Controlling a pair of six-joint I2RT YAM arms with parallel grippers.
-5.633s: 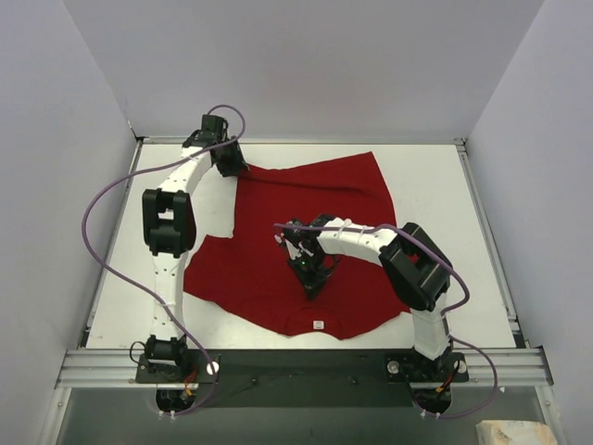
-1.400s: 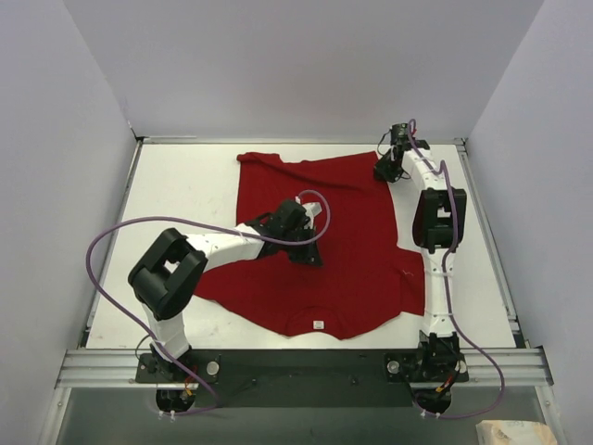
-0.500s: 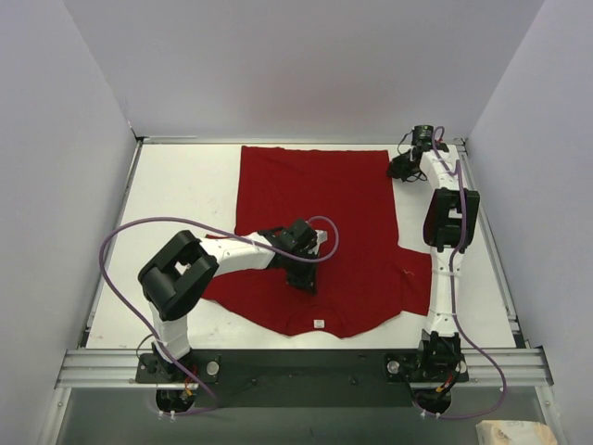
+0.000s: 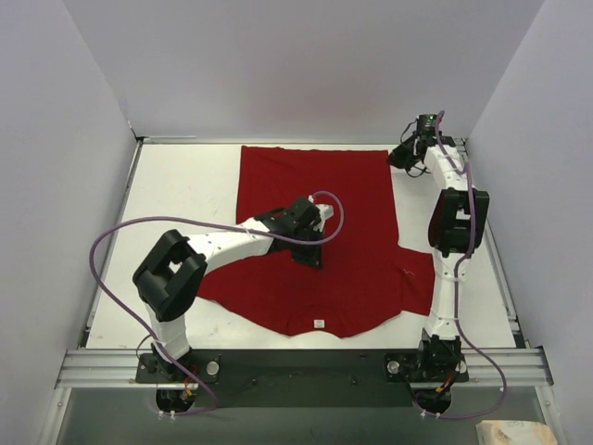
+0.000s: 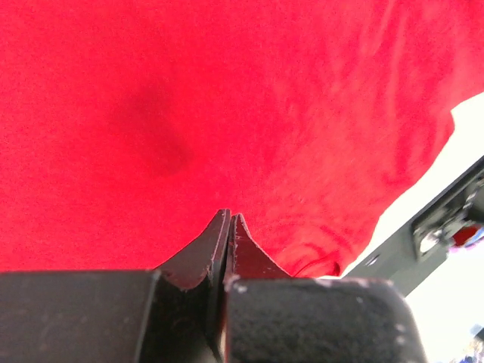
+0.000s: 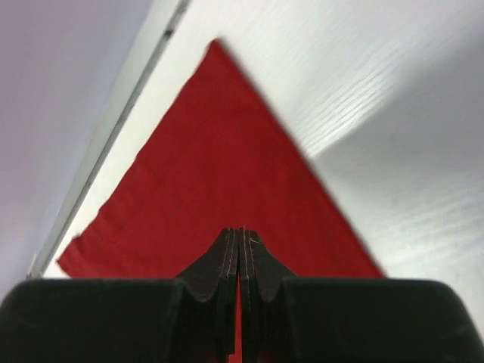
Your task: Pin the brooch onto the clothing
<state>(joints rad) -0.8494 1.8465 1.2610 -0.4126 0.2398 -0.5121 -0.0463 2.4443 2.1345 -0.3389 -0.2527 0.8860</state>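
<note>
Spread flat on white tabletop (image 4: 185,185): plain red short-sleeved soft-fabric T-shirt (image 4: 357,222), collar w/ small white label (image 4: 318,324) toward near edge. Hovering low over mid-shirt w/ left gripper (image 4: 311,255), fingers pressed together, nothing seen btwn them; contact w/ cloth unclear. Sitting at far-right hem corner w/ right gripper (image 4: 400,159), likewise closed, apparently empty. No brooch spotted in any view. Risks: can't pin w/o brooch in hand; pushing closed tips into loose, unanchored fabric would prob. drag or bunch it, spoiling flat lay.
</note>
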